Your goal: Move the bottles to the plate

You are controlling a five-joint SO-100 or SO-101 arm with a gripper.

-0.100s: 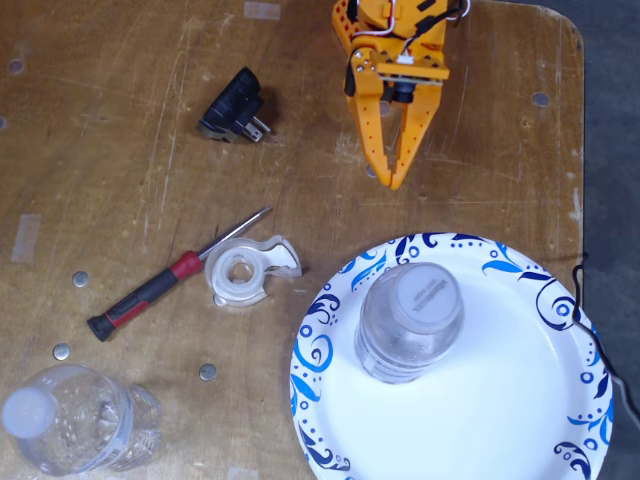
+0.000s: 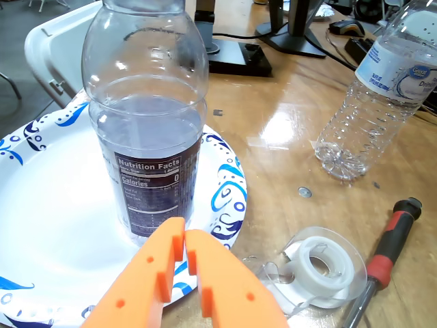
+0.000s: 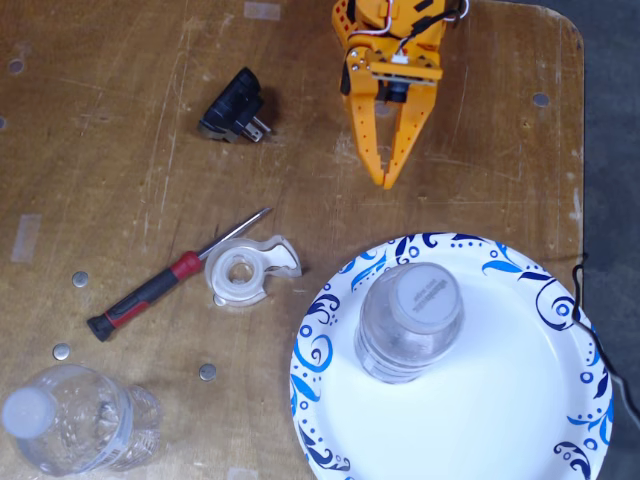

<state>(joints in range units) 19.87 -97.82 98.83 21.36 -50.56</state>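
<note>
One clear bottle (image 3: pixel 410 320) with a white cap stands upright on the left part of the white, blue-rimmed plate (image 3: pixel 520 400). In the wrist view this bottle (image 2: pixel 147 116) fills the upper left, on the plate (image 2: pixel 48 205). The second bottle (image 3: pixel 70 418) stands on the table at the lower left, far from the plate; in the wrist view it (image 2: pixel 375 102) is at the upper right. My orange gripper (image 3: pixel 386 182) is shut and empty, just beyond the plate's rim and apart from the bottle. In the wrist view its fingertips (image 2: pixel 184 239) point at the bottle's base.
A clear tape dispenser (image 3: pixel 245 272) and a red-and-black screwdriver (image 3: pixel 165 285) lie left of the plate. A black plug adapter (image 3: pixel 235 118) lies at the upper left. Small metal discs (image 3: pixel 207 372) dot the wooden table. The table edge (image 3: pixel 580 150) runs down the right.
</note>
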